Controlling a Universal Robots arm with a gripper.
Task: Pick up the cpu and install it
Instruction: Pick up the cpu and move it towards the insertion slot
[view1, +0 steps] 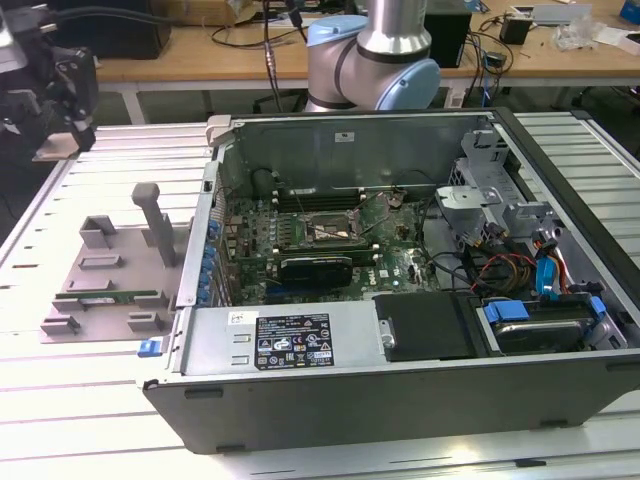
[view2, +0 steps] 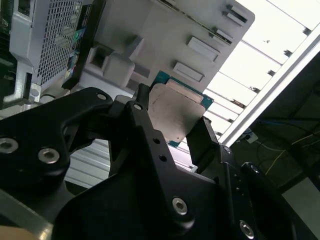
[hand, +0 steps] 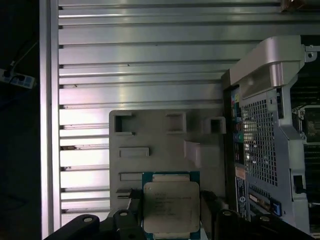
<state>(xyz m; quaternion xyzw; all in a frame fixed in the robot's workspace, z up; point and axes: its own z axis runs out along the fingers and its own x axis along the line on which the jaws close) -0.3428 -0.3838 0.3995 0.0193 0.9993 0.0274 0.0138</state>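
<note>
A: Where are we logging the cpu (hand: 171, 206)?
B: We're logging it hanging above the grey tray (hand: 150, 135), clear of it, between the tips of the claw (view2: 174, 112).
A: Claw state?
B: Narrow, clamping the cpu by two opposite edges. We're guessing that's keeping the metal top and the underside untouched.
A: Are we calling it installed?
B: No. It's hovering over the tray, not over the computer case (view1: 400, 400) lying just beside the tray on the slatted surface (view1: 80, 400).
</note>
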